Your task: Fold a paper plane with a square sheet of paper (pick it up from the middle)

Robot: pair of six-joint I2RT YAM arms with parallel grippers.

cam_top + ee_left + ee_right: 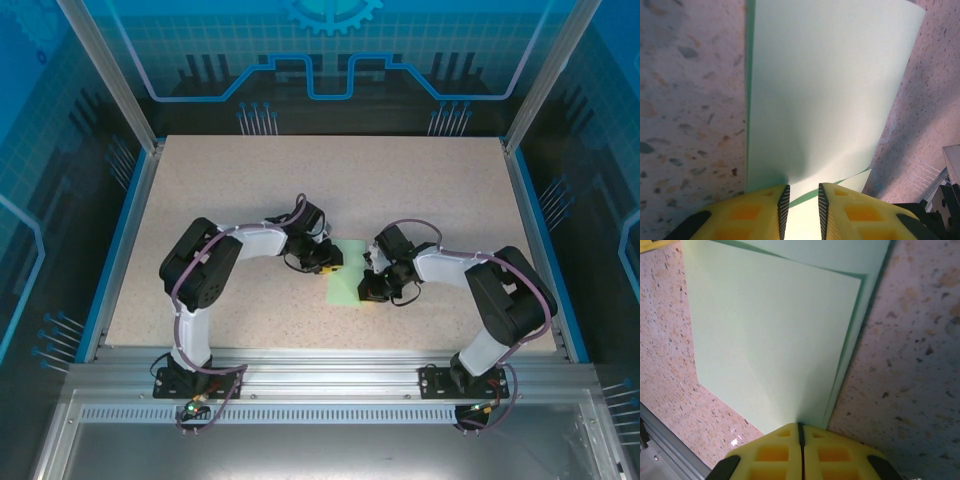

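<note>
- At desk (300, 190) centre the square sheet of paper (345, 282) is found part-folded.
- Left gripper (800, 200) jaws are seen narrowly parted; right gripper (800, 432) jaws shut.
- Flimsy, crease-prone: edge pinching is judged best.

Bright, even light falls from overhead onto the table (430, 190), and the arms cast only short, soft shadows. In the wrist views the sheet of paper (825, 90) looks washed out, with dark shadow along its lifted edges. The table's speckles soften towards the picture corners.
</note>
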